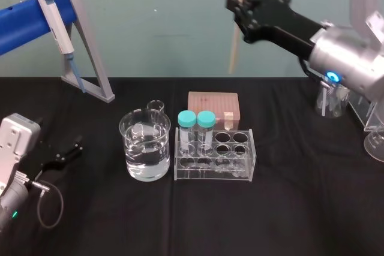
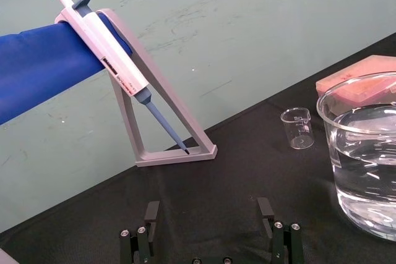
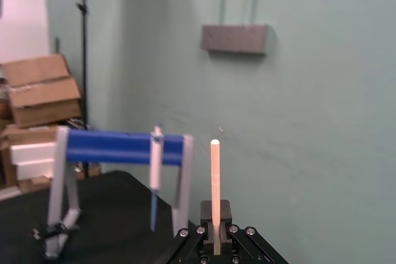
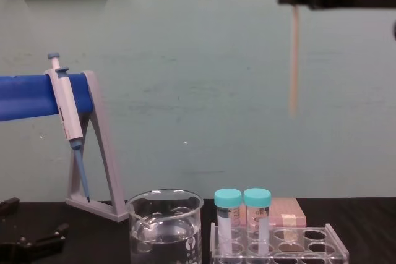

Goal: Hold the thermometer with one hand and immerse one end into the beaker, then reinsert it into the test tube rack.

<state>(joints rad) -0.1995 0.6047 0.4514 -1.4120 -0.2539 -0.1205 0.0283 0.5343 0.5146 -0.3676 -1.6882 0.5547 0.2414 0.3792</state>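
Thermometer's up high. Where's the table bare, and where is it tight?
Bare cloth lies along the front, before the beaker and test tube rack, and between the rack and the glassware at right. Tight: beaker, rack and pink box cluster mid-table. The right gripper holds the thermometer high above; the left gripper sits open at left.

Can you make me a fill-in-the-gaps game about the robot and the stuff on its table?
1. The right gripper holds the ____ upright, high over the table.
2. The test tube rack holds ____ teal-capped tubes.
3. The clear liquid sits in the ____, left of the rack.
4. The left gripper, down low on the left, has its fingers ____.
Missing words: thermometer; two; beaker; open.
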